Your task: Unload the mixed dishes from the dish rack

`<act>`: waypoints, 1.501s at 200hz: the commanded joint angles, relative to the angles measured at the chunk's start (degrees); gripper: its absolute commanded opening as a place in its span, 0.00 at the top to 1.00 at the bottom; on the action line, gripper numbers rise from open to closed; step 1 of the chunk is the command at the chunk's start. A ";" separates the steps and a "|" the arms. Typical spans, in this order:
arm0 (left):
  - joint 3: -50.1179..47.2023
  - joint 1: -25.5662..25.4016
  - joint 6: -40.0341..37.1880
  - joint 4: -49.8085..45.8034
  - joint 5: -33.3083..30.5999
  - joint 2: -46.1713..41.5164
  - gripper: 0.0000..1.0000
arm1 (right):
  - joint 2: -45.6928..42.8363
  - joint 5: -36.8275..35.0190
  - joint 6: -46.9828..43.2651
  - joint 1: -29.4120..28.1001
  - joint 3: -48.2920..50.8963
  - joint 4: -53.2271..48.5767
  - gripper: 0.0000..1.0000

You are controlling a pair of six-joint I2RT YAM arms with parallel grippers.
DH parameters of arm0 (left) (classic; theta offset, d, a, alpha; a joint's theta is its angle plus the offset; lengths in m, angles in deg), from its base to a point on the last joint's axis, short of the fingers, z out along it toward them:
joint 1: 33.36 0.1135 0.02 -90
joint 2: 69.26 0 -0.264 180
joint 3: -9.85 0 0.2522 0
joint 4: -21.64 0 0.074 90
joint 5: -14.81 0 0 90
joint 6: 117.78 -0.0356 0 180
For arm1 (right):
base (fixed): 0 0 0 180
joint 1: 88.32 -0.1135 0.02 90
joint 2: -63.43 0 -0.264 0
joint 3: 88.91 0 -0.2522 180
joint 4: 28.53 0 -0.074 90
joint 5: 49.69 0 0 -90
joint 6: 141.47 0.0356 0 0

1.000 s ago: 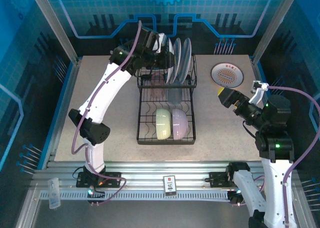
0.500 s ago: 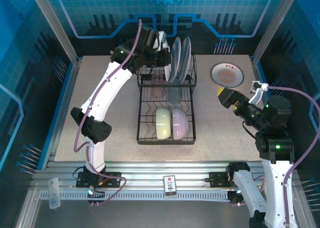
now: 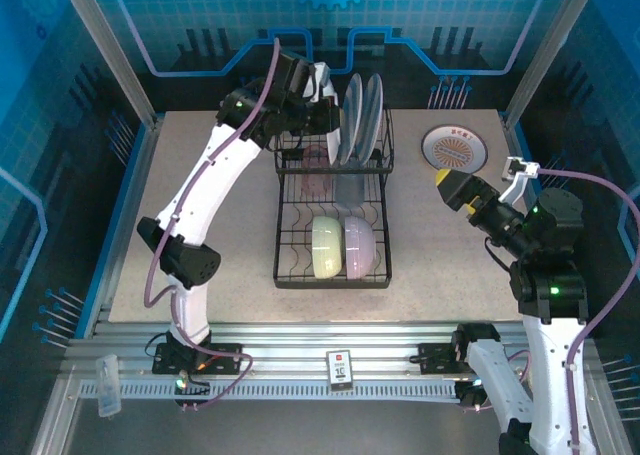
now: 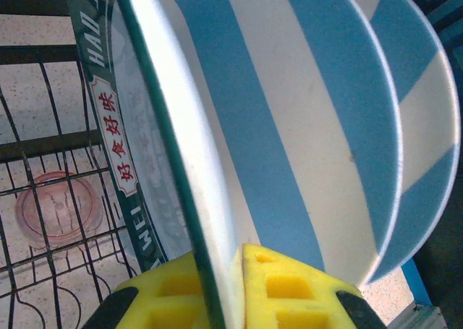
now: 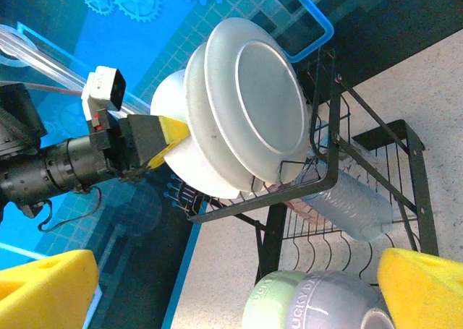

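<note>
Step in hand: you are at the grasp on the first of the upright plates, so judge the unloading as early, with most of the load in the dish rack (image 3: 332, 286).
Left hand (image 4: 230, 285): pressed together on the top rim of the end plate (image 4: 194, 163), one yellow pad on each face, with the edge running straight up between them.
End plate: it stands upright near the middle of the raised upper tier, at the far end of the rack. Its face carries a dark green lettered band.
Neighbours: two blue-and-white striped plates (image 4: 289, 126) stand just beside it in the next slots, close to its back.
Right hand (image 3: 452, 187): spread wide and holding nothing, well apart from the rack on its right side, above the surface (image 3: 440, 265).
Rest of the load: the pale green bowl (image 3: 325, 247) and the lavender bowl (image 3: 361, 245) sit side by side, touching, in the lower tier. The pink tumbler (image 4: 56, 210) and the blue-grey tumbler (image 5: 354, 202) lie under the plates.
Already out: one patterned plate (image 3: 454, 147) lies flat on the surface at the far right.
Next move: you probably need a straight lift along the slot until the rim clears the wires, then a carry out to open surface.
Watch for: any tilt toward the striped plates could knock them, and a thin rim pinch may let the plate swing as it comes free.
</note>
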 commanded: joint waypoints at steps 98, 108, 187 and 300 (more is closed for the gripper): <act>-9.62 -0.12 -3.83 13.10 -6.15 -16.44 1.00 | 0.24 0.96 5.44 -1.58 -2.26 2.34 0.00; -11.59 -0.15 -5.42 15.05 -6.69 -18.44 1.00 | 0.45 1.18 5.12 -1.78 -2.65 1.96 0.00; -31.74 -7.41 -38.07 30.64 -10.87 -35.56 1.00 | 10.88 -2.09 -0.57 -2.68 -16.04 -3.89 0.00; -65.33 -29.32 -96.38 54.80 -52.66 -46.48 1.00 | 27.89 -6.23 3.65 -16.20 -37.95 -6.66 0.01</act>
